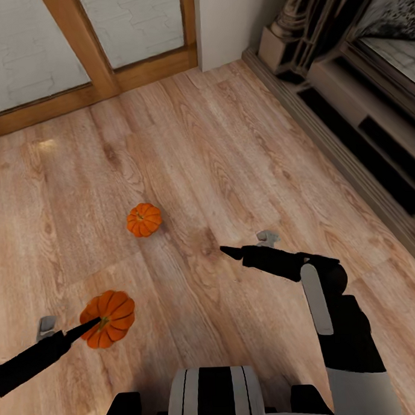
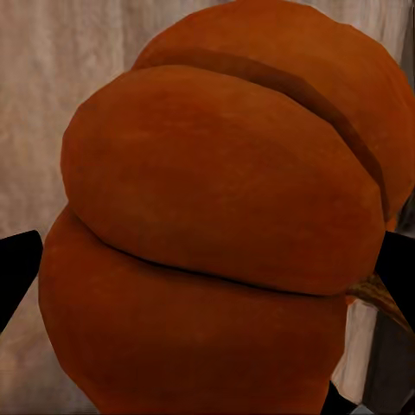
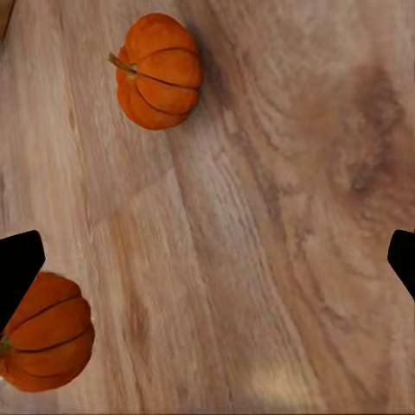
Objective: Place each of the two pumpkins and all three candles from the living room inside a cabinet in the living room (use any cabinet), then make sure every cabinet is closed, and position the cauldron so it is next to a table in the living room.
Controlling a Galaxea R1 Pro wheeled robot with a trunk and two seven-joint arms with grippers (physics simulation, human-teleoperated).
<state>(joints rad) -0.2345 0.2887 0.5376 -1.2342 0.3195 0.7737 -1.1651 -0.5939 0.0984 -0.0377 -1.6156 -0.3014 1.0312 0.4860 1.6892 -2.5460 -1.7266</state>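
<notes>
The left tool (image 1: 86, 326) was clenched on one pumpkin (image 1: 108, 318), the fruit wedged between its fingers and looming large in the left wrist view (image 2: 225, 233). The second pumpkin (image 1: 144, 219) lay on the wooden floor (image 1: 229, 146) ahead, well apart from both arms. The right tool (image 1: 242, 245) hung released and empty over bare boards. Judging from this, the job had barely begun: nothing was stowed, and the candles, cauldron and closing of cabinets all remained.

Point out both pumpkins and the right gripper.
Nearer pumpkin (image 1: 110, 318), head view, orange ribbed top at the left gripper.
Farther pumpkin (image 1: 144, 219), head view, ribbed top, on the floor.
Right gripper (image 1: 245, 243), head view, between its fingertips.
</notes>
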